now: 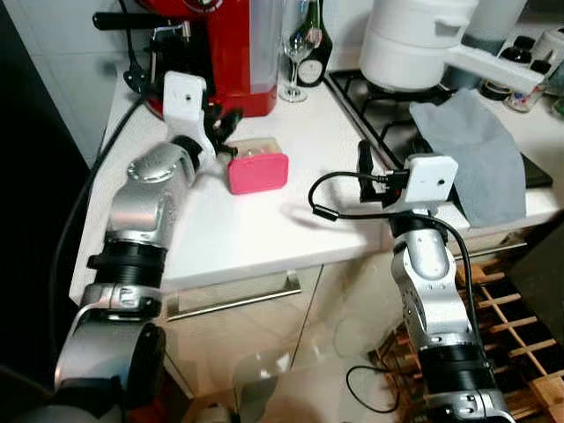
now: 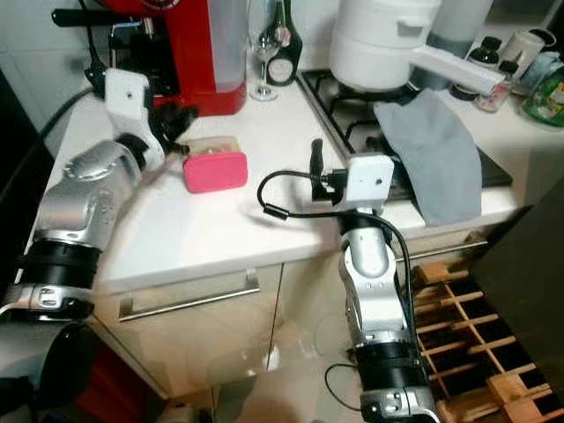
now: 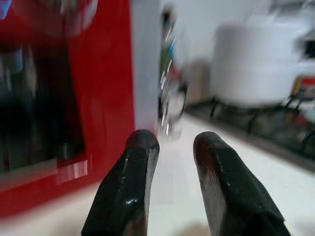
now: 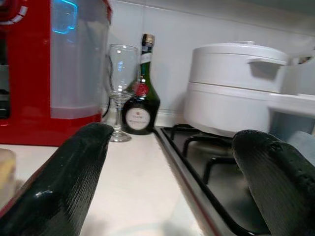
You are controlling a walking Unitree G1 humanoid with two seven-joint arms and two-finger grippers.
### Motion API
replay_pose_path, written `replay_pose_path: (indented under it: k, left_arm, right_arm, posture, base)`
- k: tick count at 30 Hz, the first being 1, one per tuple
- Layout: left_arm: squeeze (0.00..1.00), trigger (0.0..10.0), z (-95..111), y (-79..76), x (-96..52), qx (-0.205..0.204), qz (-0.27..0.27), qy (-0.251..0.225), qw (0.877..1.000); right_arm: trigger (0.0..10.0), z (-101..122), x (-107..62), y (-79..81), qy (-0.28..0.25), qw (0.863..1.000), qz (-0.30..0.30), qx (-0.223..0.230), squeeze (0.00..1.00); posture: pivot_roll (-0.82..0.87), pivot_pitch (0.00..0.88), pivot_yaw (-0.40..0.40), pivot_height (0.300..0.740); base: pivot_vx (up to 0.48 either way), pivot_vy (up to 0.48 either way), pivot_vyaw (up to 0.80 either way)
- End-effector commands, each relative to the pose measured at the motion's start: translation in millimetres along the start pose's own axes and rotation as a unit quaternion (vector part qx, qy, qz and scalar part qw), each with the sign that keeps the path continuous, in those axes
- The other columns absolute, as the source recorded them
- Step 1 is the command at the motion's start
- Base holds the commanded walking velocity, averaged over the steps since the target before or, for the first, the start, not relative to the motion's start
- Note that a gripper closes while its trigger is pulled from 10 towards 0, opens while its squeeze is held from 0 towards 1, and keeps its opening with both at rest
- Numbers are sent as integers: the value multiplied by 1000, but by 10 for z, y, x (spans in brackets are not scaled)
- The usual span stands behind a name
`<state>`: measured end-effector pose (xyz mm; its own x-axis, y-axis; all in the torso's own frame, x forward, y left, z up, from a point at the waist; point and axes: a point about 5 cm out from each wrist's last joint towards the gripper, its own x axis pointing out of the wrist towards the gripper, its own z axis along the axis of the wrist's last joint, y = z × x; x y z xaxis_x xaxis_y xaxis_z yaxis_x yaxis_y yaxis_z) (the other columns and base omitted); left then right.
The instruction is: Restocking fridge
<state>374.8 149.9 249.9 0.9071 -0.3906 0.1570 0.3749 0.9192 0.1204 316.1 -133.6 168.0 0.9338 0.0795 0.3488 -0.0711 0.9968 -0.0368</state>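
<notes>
A pink box [image 1: 257, 172] with a beige top lies on the white counter [image 1: 264, 229], in front of the red coffee machine [image 1: 216, 53]. My left gripper [image 1: 225, 125] hovers just left of and behind the box, its fingers [image 3: 140, 147] a little apart and open with nothing between them. My right gripper [image 4: 172, 142] stands wide open and empty over the counter's right part, at the near-left corner of the gas hob [image 1: 379, 106]. One black finger [image 1: 363, 160] of it rises beside the wrist camera.
A wine glass [image 1: 293, 57] and a dark bottle [image 1: 310, 44] stand behind the box by the wall. A white pot [image 1: 414, 40] sits on the hob and a grey cloth [image 1: 476, 150] drapes over it. A wooden rack [image 1: 511, 300] stands low right.
</notes>
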Motion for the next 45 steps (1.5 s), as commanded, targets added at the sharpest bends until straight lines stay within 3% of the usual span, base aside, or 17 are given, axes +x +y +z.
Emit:
replay_pose_path:
  k: [1, 5, 8, 9, 10, 11, 15, 18, 24, 29, 34, 35, 36, 45]
  left_arm:
    - [0, 10000, 37, 11, -22, 17, -13, -9, 1000]
    - [0, 10000, 99, 80, -45, 22, -18, -16, 999]
    - [0, 10000, 99, 99, -85, 31, -44, -17, 998]
    - [0, 10000, 42, 93, -146, 26, -82, -7, 996]
    - [0, 10000, 42, 93, -146, 26, -82, -7, 996]
    - [0, 10000, 3, 95, -186, 27, -100, -1, 995]
    - [0, 10000, -12, 92, -251, 20, -117, -3, 993]
    - [0, 10000, -6, 58, -313, 20, -137, -8, 990]
    - [0, 10000, -93, 93, -512, 22, -194, 12, 981]
    - [0, 10000, -128, 142, -518, 33, -186, 23, 982]
    - [0, 10000, -137, 120, -521, 31, -190, 25, 981]
    - [0, 10000, -145, 122, -533, 32, -191, 27, 981]
    - [0, 10000, -151, 125, -540, 33, -192, 28, 980]
    - [0, 10000, -252, 195, -485, 68, -174, 46, 981]
  right_arm:
    - [10000, 17, 27, -38, -1, 1000, -2, 3, 0]
    - [10000, 3, 37, -17, 5, 1000, 18, 14, 0]
    - [10000, -60, 61, 74, 45, 993, 82, 67, 0]
    - [10000, -92, 82, 111, 73, 981, 137, 113, 47]
    - [10000, -92, 82, 111, 73, 981, 137, 113, 47]
    - [10000, -98, 98, 101, 84, 976, 166, 111, 1000]
    - [10000, -29, 185, 23, 82, 970, 212, 90, 1000]
    - [10000, 69, 280, -47, 66, 967, 224, 101, 1000]
    - [10000, 214, 384, -187, 59, 938, 324, 105, 1000]
    - [10000, 196, 447, -237, 69, 936, 334, 87, 1000]
    - [10000, 106, 466, -202, 100, 920, 374, 57, 1000]
    - [10000, 71, 460, -167, 111, 913, 390, 30, 1000]
    - [10000, 60, 458, -146, 112, 910, 398, 23, 0]
    - [10000, 7, 527, -125, 108, 909, 401, 6, 0]
  posture:
    - [-5, 0, 0, 740]
    - [-2, 0, -2, 740]
    - [-2, 0, -2, 740]
    - [2, 0, 0, 740]
    - [2, 0, 0, 740]
    - [5, 0, -4, 740]
    - [23, 0, -17, 740]
    - [38, 0, -27, 740]
    - [55, 0, -32, 740]
    - [53, 0, -28, 740]
    - [52, 0, -27, 740]
    - [55, 0, -29, 740]
    - [56, 0, -29, 740]
    - [57, 0, -31, 740]
  base:
    - [0, 0, 0]
    - [0, 0, 0]
    - [0, 0, 0]
    - [0, 0, 0]
    - [0, 0, 0]
    - [0, 0, 0]
    - [0, 0, 0]
    - [0, 0, 0]
    - [0, 0, 0]
    - [0, 0, 0]
    - [0, 0, 0]
    - [0, 0, 0]
    - [0, 0, 0]
    - [0, 0, 0]
